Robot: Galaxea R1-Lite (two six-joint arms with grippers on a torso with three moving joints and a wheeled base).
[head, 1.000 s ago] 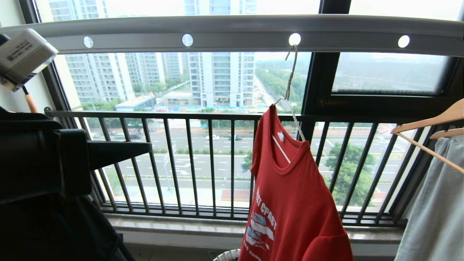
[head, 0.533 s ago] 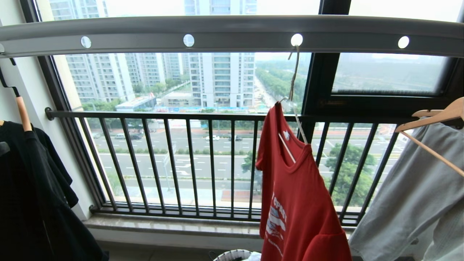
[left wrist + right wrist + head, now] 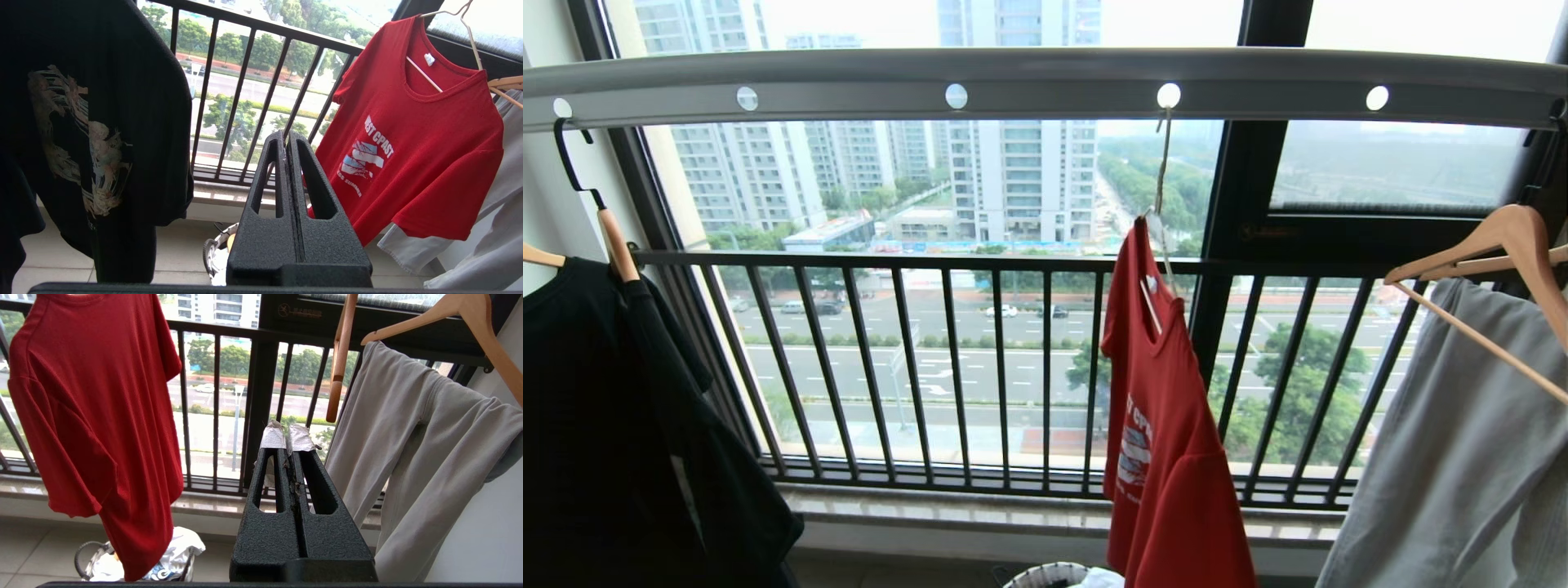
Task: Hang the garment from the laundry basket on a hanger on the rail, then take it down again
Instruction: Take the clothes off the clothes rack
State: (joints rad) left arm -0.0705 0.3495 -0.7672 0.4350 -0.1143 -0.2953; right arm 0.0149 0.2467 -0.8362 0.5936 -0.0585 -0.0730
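The red "WEST COAST" garment (image 3: 1160, 425) hangs on the thin wire hanger (image 3: 1161, 163), whose hook sits in a hole of the pale grey rail (image 3: 1045, 77). From the head it is seen almost edge-on. The laundry basket (image 3: 1045, 575) stands on the floor under it, only its white rim showing. Neither arm is in the head view. In the left wrist view my left gripper (image 3: 285, 136) is shut and empty, low and apart from the garment (image 3: 416, 155) and hanger (image 3: 472, 36). My right gripper (image 3: 286, 435), with taped tips, is shut and empty, beside the garment (image 3: 94, 416) and above the basket (image 3: 94, 559).
A black printed T-shirt (image 3: 605, 425) hangs at the left on a black-hooked wooden hanger. A pale grey garment (image 3: 1462, 457) hangs at the right on a thick wooden hanger (image 3: 1503, 237). The dark barred window railing (image 3: 1013, 269) and stone sill lie behind.
My left arm has dropped out of the head view, uncovering the black T-shirt. The red garment has turned more edge-on on its hanger. The rail and the clothes on it have shifted slightly.
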